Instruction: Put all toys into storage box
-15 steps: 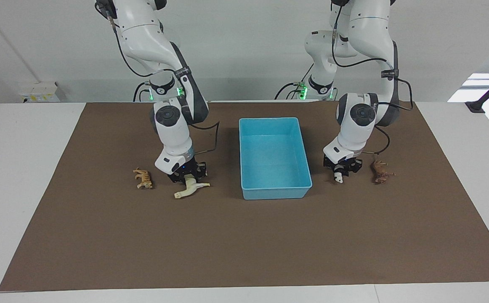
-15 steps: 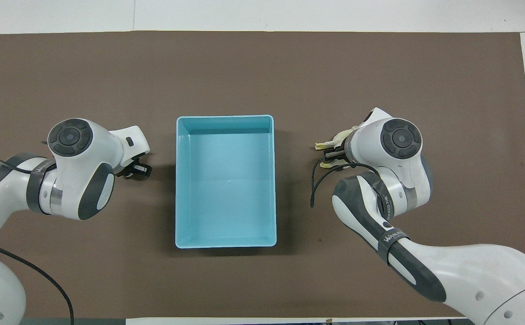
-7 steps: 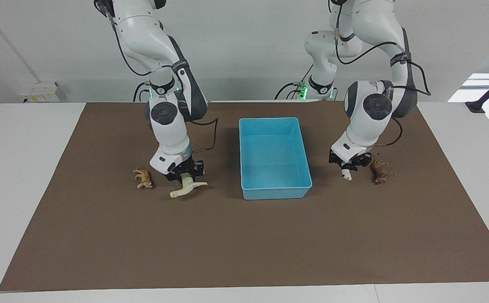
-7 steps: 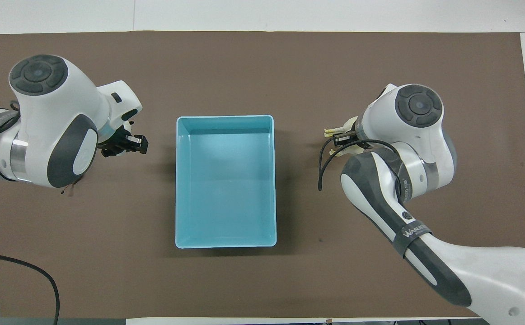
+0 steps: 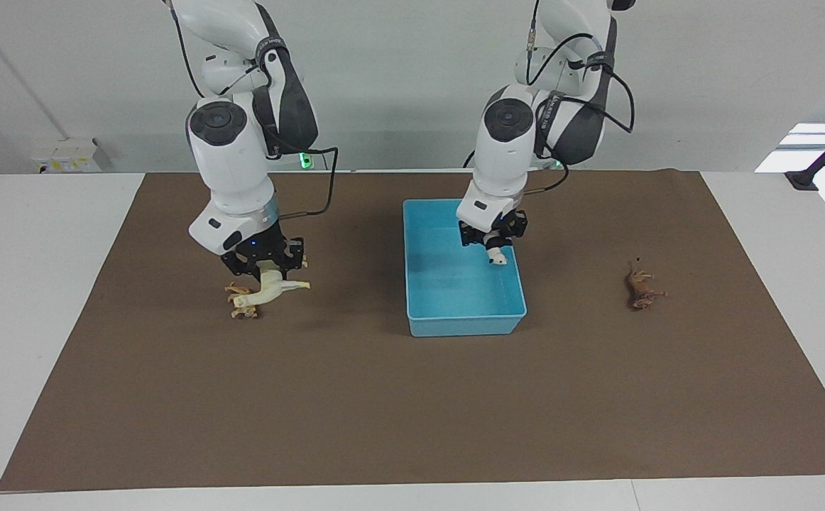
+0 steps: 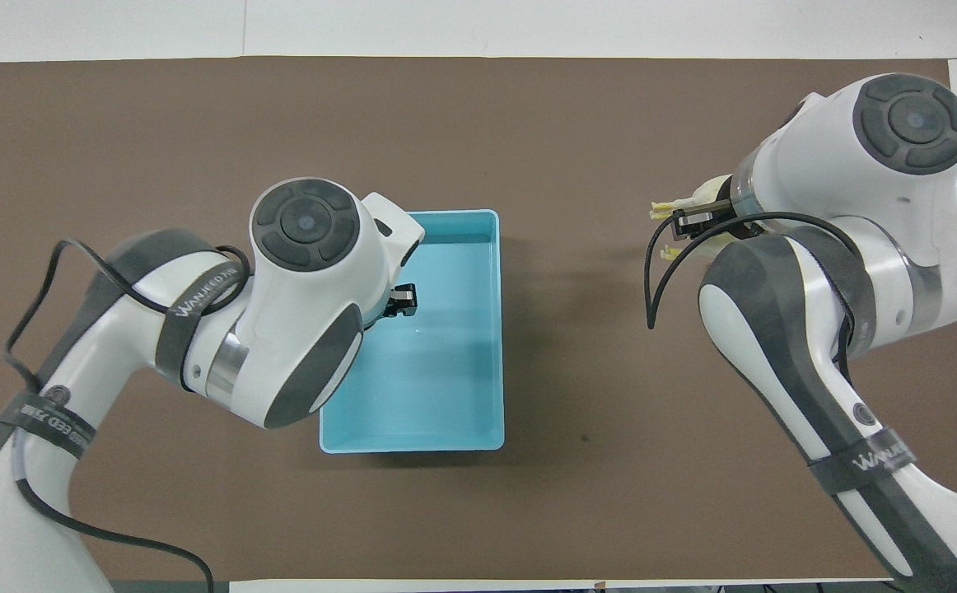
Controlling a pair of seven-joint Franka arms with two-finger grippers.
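Note:
My left gripper (image 5: 492, 247) is shut on the black-and-white panda (image 5: 496, 257) and holds it up over the light blue storage box (image 5: 466, 326). The overhead view shows this gripper (image 6: 400, 299) over the box (image 6: 445, 403), with the panda hidden. My right gripper (image 5: 265, 268) is shut on the cream long-necked animal (image 5: 274, 289), held in the air just over the orange tiger (image 5: 241, 306), which lies on the mat. In the overhead view the cream animal's legs (image 6: 669, 206) stick out beside the right gripper (image 6: 697, 221). The brown lion (image 5: 643, 289) lies on the mat toward the left arm's end.
A brown mat (image 5: 412, 411) covers the table. The inside of the storage box shows nothing lying in it. In the overhead view the arms hide the tiger and the lion.
The left gripper rose from beside the lion and carried the panda over the storage box. The right gripper lifted the cream animal higher and drifted over the tiger.

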